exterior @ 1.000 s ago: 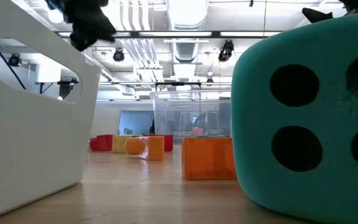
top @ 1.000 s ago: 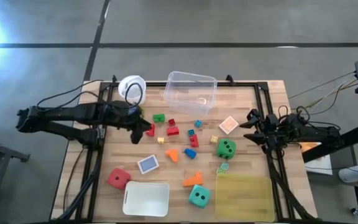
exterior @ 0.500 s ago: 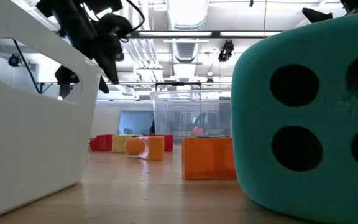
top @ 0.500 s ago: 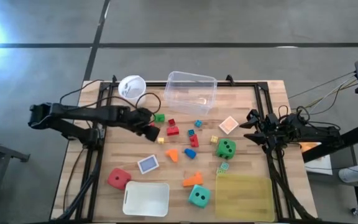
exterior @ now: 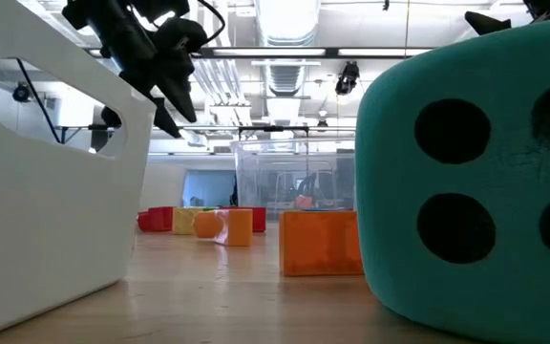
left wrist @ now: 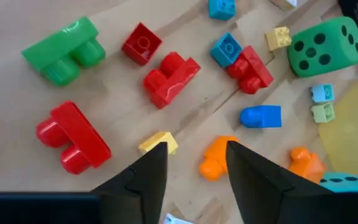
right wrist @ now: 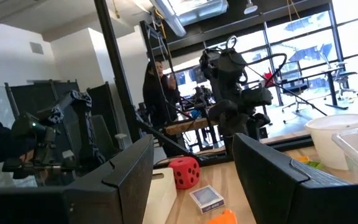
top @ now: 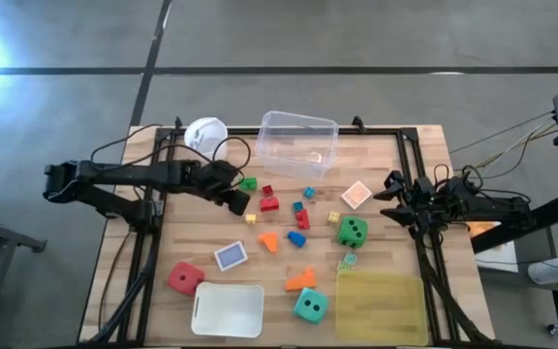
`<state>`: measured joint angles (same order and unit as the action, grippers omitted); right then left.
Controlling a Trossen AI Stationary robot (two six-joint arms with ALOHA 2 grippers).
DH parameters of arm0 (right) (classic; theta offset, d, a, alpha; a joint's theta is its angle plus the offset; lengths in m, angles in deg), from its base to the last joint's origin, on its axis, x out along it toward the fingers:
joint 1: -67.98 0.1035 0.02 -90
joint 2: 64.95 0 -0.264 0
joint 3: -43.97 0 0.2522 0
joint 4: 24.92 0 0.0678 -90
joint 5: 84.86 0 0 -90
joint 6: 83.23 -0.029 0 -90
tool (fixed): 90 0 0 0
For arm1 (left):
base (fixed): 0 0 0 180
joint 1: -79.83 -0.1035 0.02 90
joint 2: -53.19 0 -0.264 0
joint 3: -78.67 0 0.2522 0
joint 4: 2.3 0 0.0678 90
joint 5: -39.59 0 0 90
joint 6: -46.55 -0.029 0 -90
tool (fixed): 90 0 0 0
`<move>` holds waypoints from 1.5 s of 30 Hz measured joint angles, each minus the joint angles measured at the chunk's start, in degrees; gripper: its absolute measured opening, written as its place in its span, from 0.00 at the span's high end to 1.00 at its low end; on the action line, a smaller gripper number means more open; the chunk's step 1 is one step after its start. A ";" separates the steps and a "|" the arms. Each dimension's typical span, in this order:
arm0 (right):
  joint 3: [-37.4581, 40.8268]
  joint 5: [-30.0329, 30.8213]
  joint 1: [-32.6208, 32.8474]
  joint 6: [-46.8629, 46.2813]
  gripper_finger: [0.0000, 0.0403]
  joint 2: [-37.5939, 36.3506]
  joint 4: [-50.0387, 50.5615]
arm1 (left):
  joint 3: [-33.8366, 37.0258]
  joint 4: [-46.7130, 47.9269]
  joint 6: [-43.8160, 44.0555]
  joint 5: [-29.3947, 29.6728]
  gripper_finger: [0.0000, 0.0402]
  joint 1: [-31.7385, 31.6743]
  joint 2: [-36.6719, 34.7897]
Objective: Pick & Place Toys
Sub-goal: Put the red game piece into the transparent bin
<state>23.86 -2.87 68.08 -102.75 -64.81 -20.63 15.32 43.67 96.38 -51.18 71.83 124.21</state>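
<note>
We have the left gripper point(top: 235, 201) hovering low above the loose toys mid-counter, fingers apart and empty, with the small yellow plastic block point(left wrist: 158, 142) off by the left fingertip, outside the gap; the right gripper point(top: 392, 202) waits at the right edge, fingers apart
</note>
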 joint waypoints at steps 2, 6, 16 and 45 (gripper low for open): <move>0.00 0.00 0.00 0.13 0.47 0.00 0.00 | 0.05 -0.64 2.93 1.65 0.50 -0.16 0.00; 0.00 0.00 0.00 0.18 0.47 0.00 0.00 | 0.89 -0.74 11.54 -0.65 0.42 -2.94 0.00; 0.00 -0.63 0.00 0.03 0.47 0.00 0.02 | 2.03 -0.66 11.55 -1.11 0.19 -5.25 0.50; 0.00 -3.61 0.02 -0.19 0.47 -0.02 0.13 | -7.45 16.10 13.66 4.24 0.21 -4.84 18.28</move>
<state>23.86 -6.48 68.10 -102.94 -64.83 -20.50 7.88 59.77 110.04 -46.94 66.99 142.49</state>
